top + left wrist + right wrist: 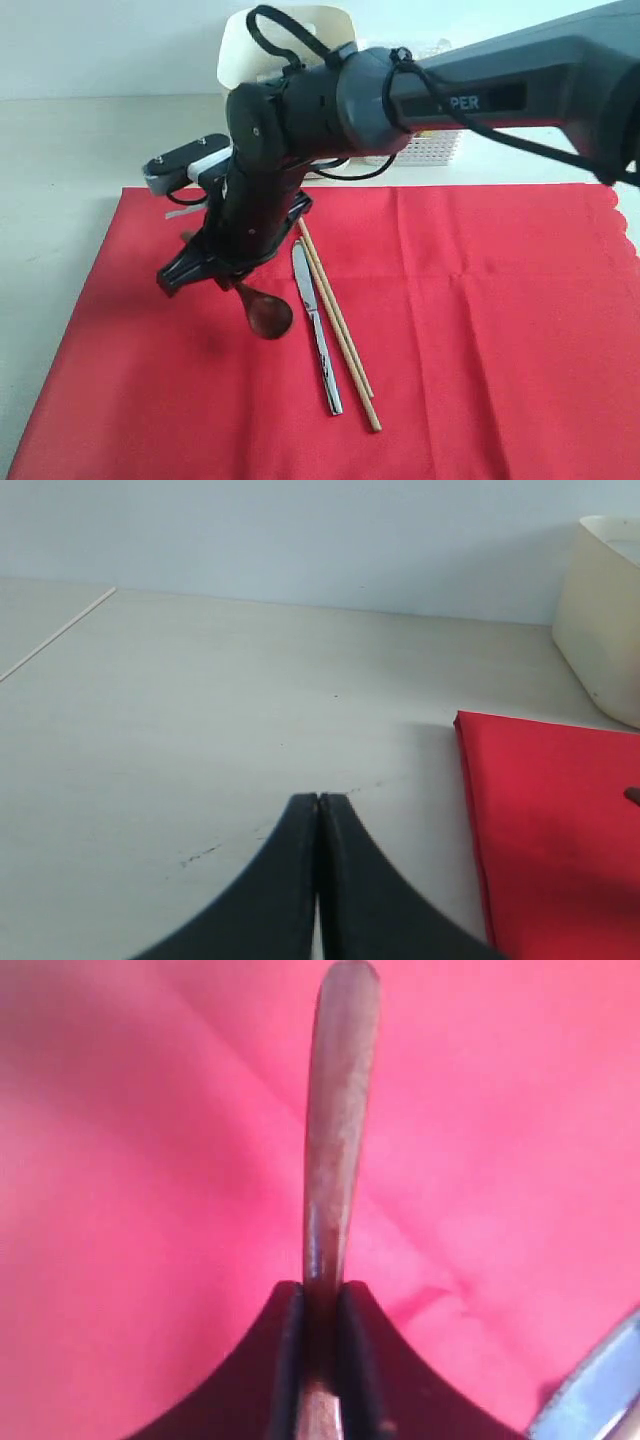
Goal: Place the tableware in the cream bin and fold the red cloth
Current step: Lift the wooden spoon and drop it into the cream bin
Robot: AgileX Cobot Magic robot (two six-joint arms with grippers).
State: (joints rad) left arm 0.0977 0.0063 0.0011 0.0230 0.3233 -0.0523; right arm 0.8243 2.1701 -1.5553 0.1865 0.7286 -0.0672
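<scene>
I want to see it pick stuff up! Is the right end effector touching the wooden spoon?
Touching. The right wrist view shows the right end effector with jaws pressed against both sides of the wooden spoon handle, no gap.

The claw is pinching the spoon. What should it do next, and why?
Probably lift the spoon straight up. The right claw is shut on its handle, its round end looks to rest on the red cloth, and the cream bin it belongs in stands behind the cloth.
</scene>
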